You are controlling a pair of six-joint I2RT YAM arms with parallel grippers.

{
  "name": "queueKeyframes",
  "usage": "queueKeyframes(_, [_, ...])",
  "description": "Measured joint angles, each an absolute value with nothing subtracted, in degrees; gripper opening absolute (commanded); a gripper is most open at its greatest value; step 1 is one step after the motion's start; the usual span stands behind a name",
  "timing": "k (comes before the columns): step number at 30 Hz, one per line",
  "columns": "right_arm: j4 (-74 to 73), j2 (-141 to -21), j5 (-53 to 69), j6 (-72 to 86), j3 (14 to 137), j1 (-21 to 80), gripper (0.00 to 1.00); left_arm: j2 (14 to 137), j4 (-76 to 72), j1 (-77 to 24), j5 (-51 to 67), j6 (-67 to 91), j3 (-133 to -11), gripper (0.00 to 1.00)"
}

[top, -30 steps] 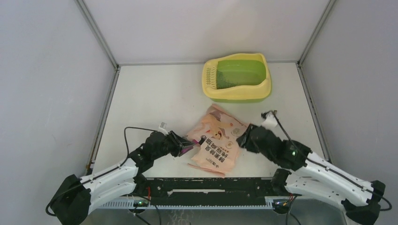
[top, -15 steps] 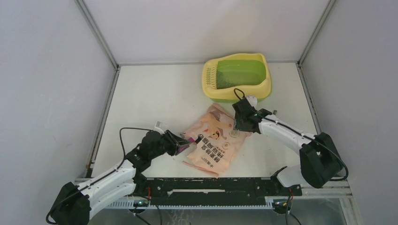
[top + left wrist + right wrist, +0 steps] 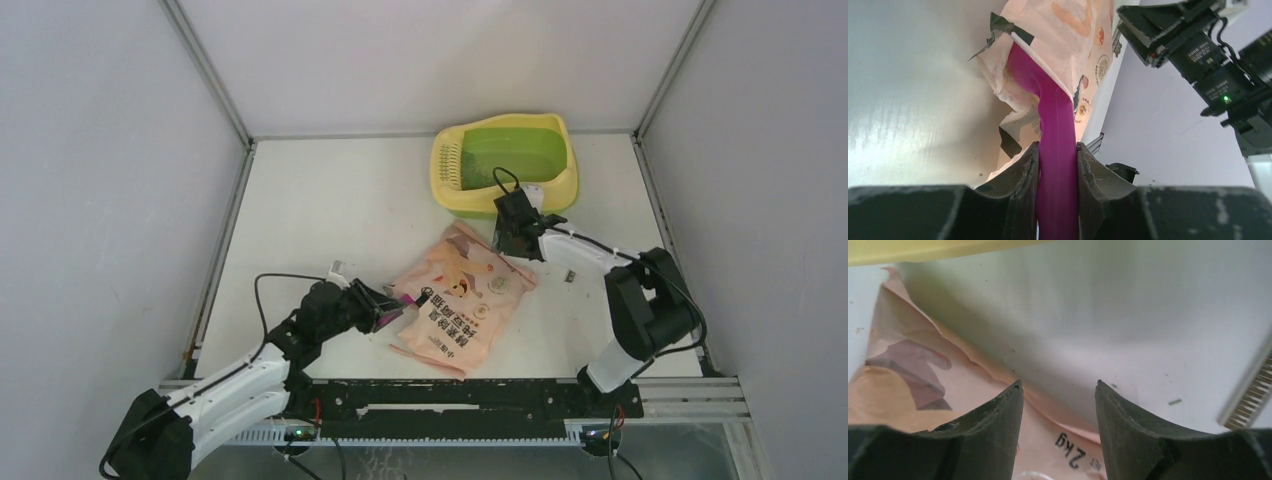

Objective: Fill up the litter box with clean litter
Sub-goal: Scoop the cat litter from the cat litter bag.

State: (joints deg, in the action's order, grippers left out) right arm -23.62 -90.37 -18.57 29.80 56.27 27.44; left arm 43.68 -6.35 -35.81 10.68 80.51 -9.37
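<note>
The litter box (image 3: 563, 130), pale yellow with a green basin, stands at the back of the table. A peach-pink bag (image 3: 460, 300) lies in the middle. My left gripper (image 3: 385, 312) is shut on the handle of a magenta scoop (image 3: 1055, 120), whose head reaches into the bag's torn mouth (image 3: 1013, 65). My right gripper (image 3: 510, 240) hovers open over the bag's far edge (image 3: 923, 390), nothing between its fingers, just in front of the box's yellow rim (image 3: 923, 250). A few dark specks of litter (image 3: 1113, 386) dot the table there.
A small dark object (image 3: 567, 276) lies on the table to the right of the bag. A black rail (image 3: 450, 395) runs along the near edge. Grey walls close in the left, right and back sides.
My right arm has swung from the near right out over the bag's far end, toward the litter box, and its jaws have widened. The left gripper still holds the scoop, barely moved.
</note>
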Motion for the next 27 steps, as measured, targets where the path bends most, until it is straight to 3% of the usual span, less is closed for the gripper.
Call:
queueKeyframes(12, [-21.04, -96.92, -6.98, 28.29, 57.21, 27.2, 0.6, 60.58, -21.98, -35.22, 13.87, 74.32, -11.27, 0.01])
queueKeyframes(27, [-22.17, -96.68, -8.8, 27.24, 57.82, 33.17, 0.61, 77.56, -43.22, -35.07, 16.78, 66.35, -12.4, 0.0])
